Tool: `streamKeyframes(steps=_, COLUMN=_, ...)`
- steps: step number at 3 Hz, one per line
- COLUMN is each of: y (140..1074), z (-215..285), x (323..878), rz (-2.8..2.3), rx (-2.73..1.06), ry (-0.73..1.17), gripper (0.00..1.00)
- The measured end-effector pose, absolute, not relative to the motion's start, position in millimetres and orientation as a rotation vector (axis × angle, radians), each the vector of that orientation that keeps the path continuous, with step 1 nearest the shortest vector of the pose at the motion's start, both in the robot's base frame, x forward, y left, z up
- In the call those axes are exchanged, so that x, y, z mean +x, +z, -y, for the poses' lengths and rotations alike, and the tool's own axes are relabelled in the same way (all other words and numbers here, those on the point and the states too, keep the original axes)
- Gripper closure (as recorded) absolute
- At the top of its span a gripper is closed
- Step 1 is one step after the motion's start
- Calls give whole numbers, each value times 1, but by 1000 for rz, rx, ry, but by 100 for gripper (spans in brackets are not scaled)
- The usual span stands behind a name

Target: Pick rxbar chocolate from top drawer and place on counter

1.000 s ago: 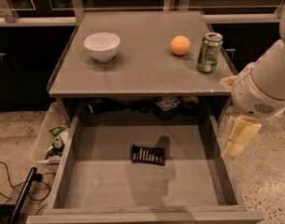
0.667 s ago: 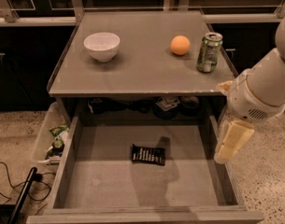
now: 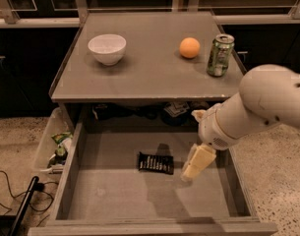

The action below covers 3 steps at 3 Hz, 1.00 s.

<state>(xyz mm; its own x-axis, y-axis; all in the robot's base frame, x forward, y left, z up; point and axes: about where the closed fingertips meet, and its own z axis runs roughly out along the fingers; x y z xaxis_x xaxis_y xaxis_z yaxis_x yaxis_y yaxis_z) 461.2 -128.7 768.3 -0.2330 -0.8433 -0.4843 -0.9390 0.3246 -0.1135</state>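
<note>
Far to the left of the end effector [image 3: 189, 171], outside the furniture, a clear plastic bin [image 3: 45, 142] of clutter sits on the floor, with a dark cable [image 3: 12, 200] lower down. Up and to the left of the end effector, on the bench [image 3: 149, 80], stands a white bowl [image 3: 107, 48]. Below the bench the top drawer [image 3: 115, 200] is pulled fully open, so that step needs no more work. The rxbar chocolate [image 3: 156, 162] lies flat on the drawer floor, just to the left of the end effector and at about its height in the view, apart from it and not yet grasped. Above the end effector on the bench rests an orange ball [image 3: 189, 47]. The end effector itself hangs over the right part of the drawer, angled down and to the left toward the bar; whether it is wide or narrow I cannot tell, but it holds nothing. Up and to its right a green soda can [image 3: 220, 55] stands near the bench's right edge, and the pale arm [image 3: 260, 107] reaches in from the right. By my judgement the task is at the approach: the grasp, the lift out of the drawer and the placing on the bench are all left to do.
</note>
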Motion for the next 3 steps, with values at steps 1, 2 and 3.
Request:
streamKeyframes(steps=1, y=738, z=103, x=474, rz=-2074, rx=-1515, ry=341, gripper=0)
streamKeyframes(steps=2, y=700, z=79, x=483, rz=-2032, rx=-1478, ry=392, gripper=0)
streamKeyframes(steps=3, y=668, z=66, x=494, rz=-2006, rx=-1474, ry=412, gripper=0)
